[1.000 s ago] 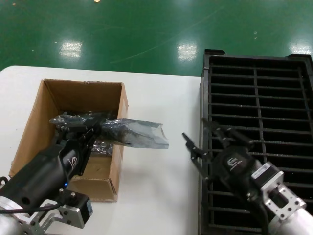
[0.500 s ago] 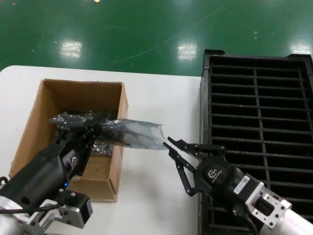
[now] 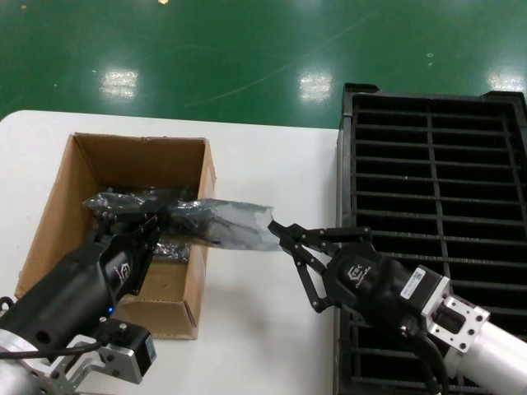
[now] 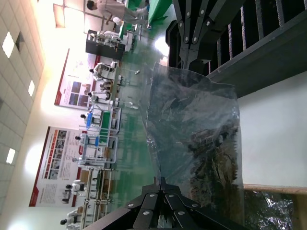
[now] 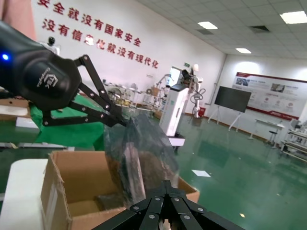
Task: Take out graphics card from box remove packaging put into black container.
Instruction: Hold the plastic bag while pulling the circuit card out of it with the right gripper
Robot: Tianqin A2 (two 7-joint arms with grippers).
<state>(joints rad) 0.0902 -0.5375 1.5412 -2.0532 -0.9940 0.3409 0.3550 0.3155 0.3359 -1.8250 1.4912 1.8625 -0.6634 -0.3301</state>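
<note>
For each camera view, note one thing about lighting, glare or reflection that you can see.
Head view: bright lamp reflections on the green floor. Left wrist view: hall background washed out by glare behind the packaging. Right wrist view: ceiling light panels glow and mirror faintly on the glossy floor.

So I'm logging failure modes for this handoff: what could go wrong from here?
The left gripper holds the packaging near its middle above the box, so the crinkly bag may slip or tear when pulled. The right gripper pinches only the bag's far edge, so it may lose that hold. The graphics card inside could then drop.
</note>
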